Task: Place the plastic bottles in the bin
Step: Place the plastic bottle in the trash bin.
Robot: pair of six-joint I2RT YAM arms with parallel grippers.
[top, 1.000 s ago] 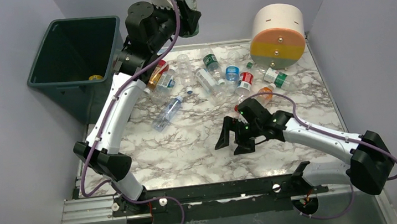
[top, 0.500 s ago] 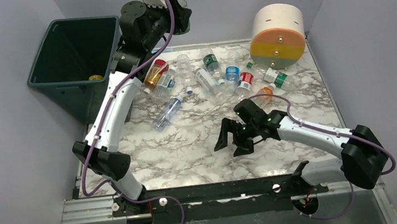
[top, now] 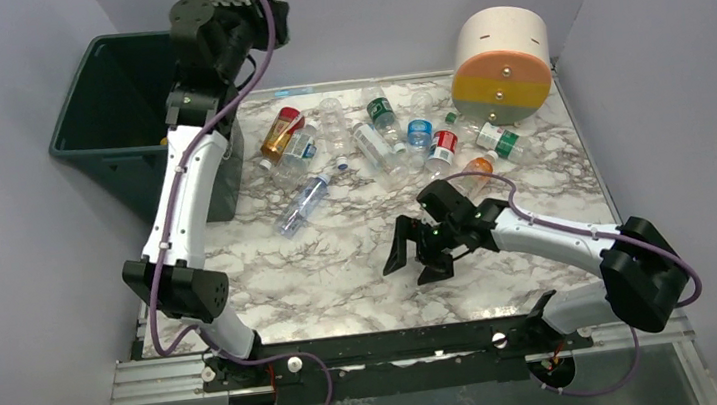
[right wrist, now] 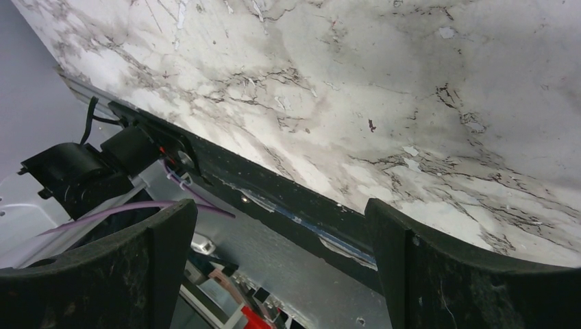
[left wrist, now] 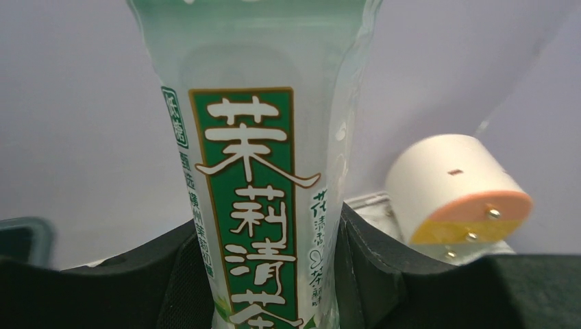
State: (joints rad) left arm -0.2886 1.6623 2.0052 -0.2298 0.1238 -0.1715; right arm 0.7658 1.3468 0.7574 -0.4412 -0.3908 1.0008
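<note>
In the left wrist view my left gripper (left wrist: pixel 264 274) is shut on a clear plastic bottle (left wrist: pixel 253 171) with a green label and white characters, held upright. In the top view that wrist (top: pixel 220 21) is raised by the far right corner of the dark green bin (top: pixel 88 150), and the held bottle is cut off by the frame's top edge. Several other plastic bottles lie across the back of the marble table, among them an amber one (top: pixel 279 135), a blue-labelled one (top: pixel 304 203) and a red-labelled one (top: pixel 444 143). My right gripper (top: pixel 419 259) hangs open and holds nothing over the table's middle.
A big cream, orange and yellow cylinder (top: pixel 503 65) lies at the back right. Grey walls close in the table on the left, back and right. The right wrist view shows the table's near edge with the black rail (right wrist: pixel 274 185) below it.
My left arm has swung left from above the table's back toward the bin, carrying the bottle, which is still partly in the top view. The right gripper has drifted slightly left.
</note>
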